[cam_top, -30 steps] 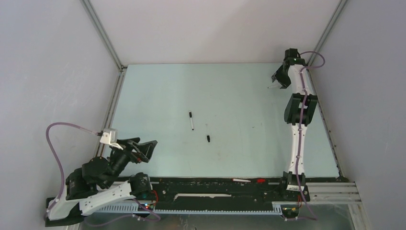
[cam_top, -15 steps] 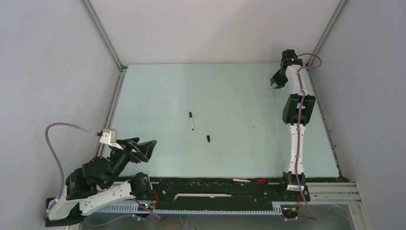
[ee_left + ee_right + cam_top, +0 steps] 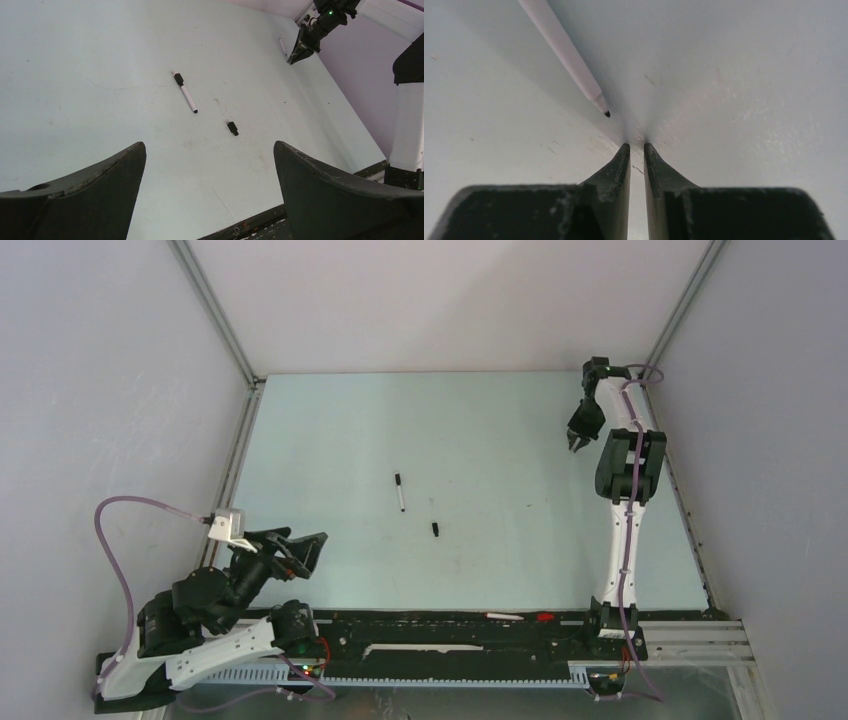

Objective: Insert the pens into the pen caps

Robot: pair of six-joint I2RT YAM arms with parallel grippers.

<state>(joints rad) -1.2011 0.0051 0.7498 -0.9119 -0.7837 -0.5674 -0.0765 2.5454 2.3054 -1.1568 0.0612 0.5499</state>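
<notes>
A white pen with a black cap on its far end (image 3: 400,492) lies mid-table and also shows in the left wrist view (image 3: 185,92). A loose black pen cap (image 3: 436,529) lies just right and nearer, and the left wrist view shows it too (image 3: 232,128). An uncapped white pen (image 3: 566,52) lies on the table at the far right, its tip just left of my right gripper (image 3: 634,146). That gripper (image 3: 574,446) is shut and empty, tips down at the table. My left gripper (image 3: 305,548) is open and empty at the near left (image 3: 207,145).
Grey enclosure walls with metal corner rails (image 3: 215,310) surround the table. A black rail (image 3: 450,625) runs along the near edge, with a white stick (image 3: 505,616) and a small red item (image 3: 545,618) on it.
My right gripper has swung from the far right corner nearer, low over the table, beside the uncapped pen. The left arm, capped pen and loose cap have not moved.
</notes>
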